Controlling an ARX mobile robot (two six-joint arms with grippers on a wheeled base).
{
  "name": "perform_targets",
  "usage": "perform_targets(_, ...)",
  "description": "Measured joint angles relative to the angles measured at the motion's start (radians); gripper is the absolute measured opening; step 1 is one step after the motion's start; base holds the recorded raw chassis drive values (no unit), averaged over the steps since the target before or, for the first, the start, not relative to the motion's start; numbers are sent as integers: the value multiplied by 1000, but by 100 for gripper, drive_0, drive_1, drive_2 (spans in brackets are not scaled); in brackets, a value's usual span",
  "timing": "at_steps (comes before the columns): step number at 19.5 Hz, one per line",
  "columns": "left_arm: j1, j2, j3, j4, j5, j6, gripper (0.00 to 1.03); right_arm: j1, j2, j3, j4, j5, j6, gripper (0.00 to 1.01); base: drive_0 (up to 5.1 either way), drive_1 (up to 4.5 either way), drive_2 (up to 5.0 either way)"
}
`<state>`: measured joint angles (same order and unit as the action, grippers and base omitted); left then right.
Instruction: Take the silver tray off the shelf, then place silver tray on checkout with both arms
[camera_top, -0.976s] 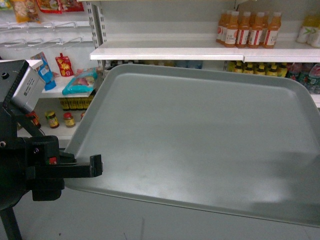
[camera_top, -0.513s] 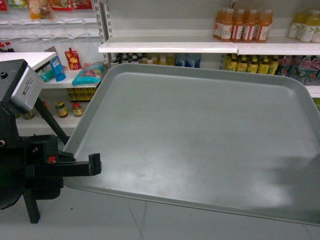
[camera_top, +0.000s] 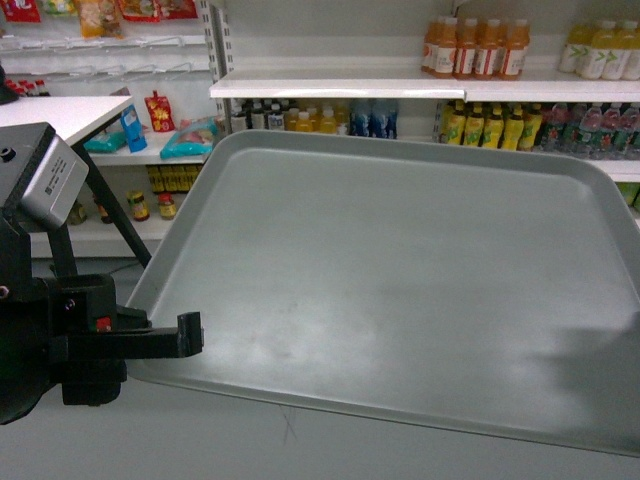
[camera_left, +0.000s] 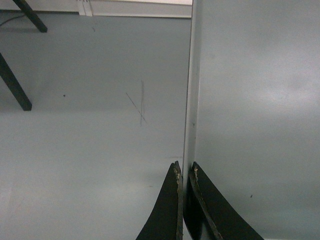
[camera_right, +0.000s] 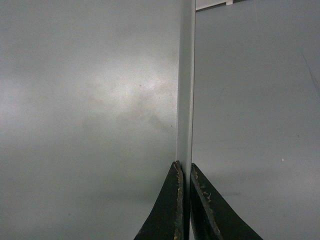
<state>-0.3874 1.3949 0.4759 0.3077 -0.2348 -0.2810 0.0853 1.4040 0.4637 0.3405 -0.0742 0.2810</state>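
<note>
Silver tray (camera_top: 400, 290) held aloft in front of the robot, off the shelf (camera_top: 420, 88), over bare grey floor (camera_left: 90, 125), filling most of the head view from 9 to 3 o'clock; near edge at 6, far edge toward the shelving at 12. Not yet over the checkout; a white surface (camera_top: 60, 112) showing at 10 o'clock, possibly that counter, though no scanner or register visible to confirm.

Left claw (camera_left: 184, 172) pinched shut on the tray's left rim, one finger outside, one inside, as seen in the left wrist view; same grip visible at 8 o'clock in the head view (camera_top: 185, 335). Right claw (camera_right: 184, 170) likewise clamped on the opposite rim in its own wrist view; out of sight in the head view beyond a dark blur at 4 o'clock.

Judged from looks: broad, stiff, thin-walled, probably light but unwieldy; smooth matte finish likely slippery under narrow fingers. Low raised rim the only real purchase, best taken on opposite sides, as here, to keep things level; any uneven motion between arms apt to twist or slip it free.

Orange drink bottles (camera_top: 475, 48) at 1 o'clock bearing red-and-white labels, snack packets (camera_top: 175, 140) at 10; no writing legible anywhere.
</note>
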Motion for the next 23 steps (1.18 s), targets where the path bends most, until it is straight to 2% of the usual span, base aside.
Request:
perform_targets(2,0,1,0,2,0,0,3,0,1,0,3,0,0,2,0,0,0)
perform_targets(23,0,4,0,0,-1,0,3,0,2,1,-2,-1,0,2,-498,247,247)
